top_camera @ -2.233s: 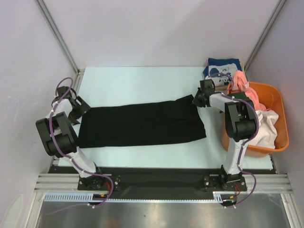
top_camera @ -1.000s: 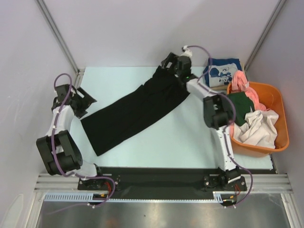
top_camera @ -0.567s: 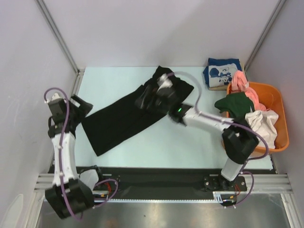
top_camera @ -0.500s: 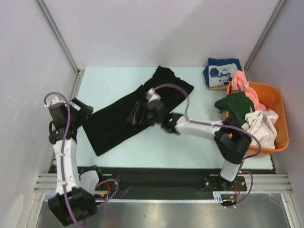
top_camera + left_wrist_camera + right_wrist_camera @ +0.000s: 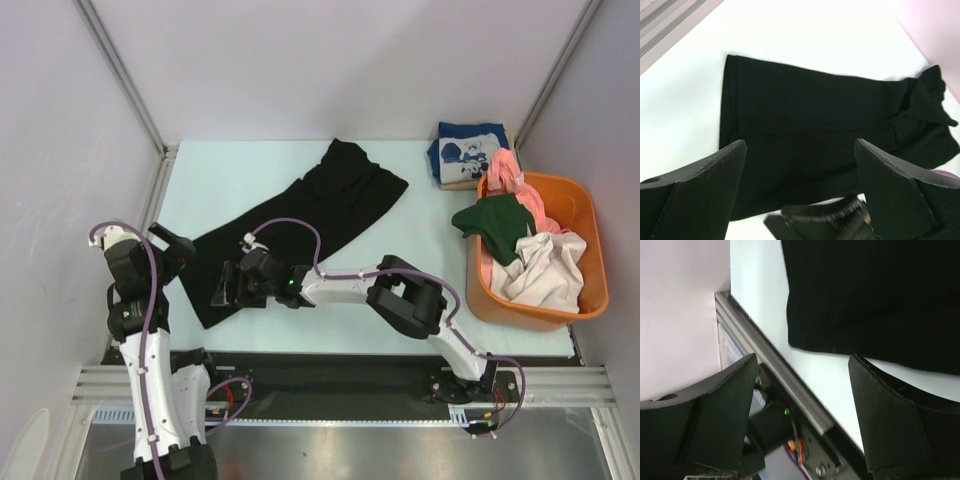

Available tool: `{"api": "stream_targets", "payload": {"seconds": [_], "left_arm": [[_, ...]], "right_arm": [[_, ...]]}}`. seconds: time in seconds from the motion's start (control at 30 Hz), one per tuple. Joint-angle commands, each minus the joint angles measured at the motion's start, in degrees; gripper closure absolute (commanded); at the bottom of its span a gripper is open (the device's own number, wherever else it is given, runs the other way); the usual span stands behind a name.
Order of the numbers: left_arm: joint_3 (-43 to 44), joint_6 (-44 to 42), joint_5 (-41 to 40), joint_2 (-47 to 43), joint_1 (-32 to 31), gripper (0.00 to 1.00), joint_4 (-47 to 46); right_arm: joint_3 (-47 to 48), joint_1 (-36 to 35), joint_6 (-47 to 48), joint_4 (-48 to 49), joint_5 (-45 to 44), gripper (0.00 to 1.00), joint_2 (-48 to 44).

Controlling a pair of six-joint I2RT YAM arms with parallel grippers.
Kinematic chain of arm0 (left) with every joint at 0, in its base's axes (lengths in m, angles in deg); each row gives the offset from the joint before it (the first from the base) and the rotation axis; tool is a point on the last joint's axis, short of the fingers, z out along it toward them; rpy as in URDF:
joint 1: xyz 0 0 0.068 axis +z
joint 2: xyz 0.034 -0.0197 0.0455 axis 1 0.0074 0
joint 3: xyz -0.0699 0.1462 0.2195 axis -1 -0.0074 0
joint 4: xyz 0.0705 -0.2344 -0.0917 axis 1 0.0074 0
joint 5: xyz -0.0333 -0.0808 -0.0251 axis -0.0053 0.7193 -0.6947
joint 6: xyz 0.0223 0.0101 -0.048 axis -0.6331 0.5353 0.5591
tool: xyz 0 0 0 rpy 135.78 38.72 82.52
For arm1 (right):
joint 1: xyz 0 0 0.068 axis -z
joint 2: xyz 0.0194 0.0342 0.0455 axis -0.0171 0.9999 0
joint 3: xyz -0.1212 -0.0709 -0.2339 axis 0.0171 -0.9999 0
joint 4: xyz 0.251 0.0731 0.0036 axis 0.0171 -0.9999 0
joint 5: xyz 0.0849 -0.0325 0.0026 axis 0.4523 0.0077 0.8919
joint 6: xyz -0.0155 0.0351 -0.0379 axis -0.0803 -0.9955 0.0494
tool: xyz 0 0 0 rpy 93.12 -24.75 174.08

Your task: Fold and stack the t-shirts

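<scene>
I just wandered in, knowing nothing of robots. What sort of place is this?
Probably a robot test booth for folding laundry. A left arm and right arm are bolted at the table edge, plain walls enclose it, and a black t-shirt lies spread left of an orange basket of clothes.

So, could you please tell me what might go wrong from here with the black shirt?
The right gripper and left gripper both sit open, close together by the near-left end of the black t-shirt, so they might collide. The shirt lies diagonally with its far end bunched, so a fold could come out crooked.
</scene>
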Motion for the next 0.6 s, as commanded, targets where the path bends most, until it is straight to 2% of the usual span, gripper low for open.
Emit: {"api": "stream_targets", "payload": {"seconds": [0.0, 0.13, 0.37, 0.43, 0.57], "left_arm": [[-0.34, -1.34, -1.02, 0.86, -0.5, 0.04, -0.49], [-0.25, -1.43, -1.46, 0.33, -0.85, 0.04, -0.49], [-0.6, -1.25, -1.46, 0.07, -1.38, 0.04, -0.93], [-0.43, -1.26, -1.64, 0.07, -1.46, 0.04, -0.67], [-0.6, -1.17, -1.9, -0.46, -1.9, 0.04, -0.75]], "right_arm": [[5.4, -0.1, -2.5, -0.83, 1.47, 0.23, 4.5], [5.41, -0.98, -3.38, -4.88, -0.37, 0.24, 5.03], [3.56, -2.48, -4.69, -5.31, -1.69, 0.26, 5.12], [5.13, -3.26, -5.22, -11.87, -3.0, 0.29, 4.51], [5.5, -5.64, -5.31, -19.11, -8.98, 0.27, 2.05]]}}
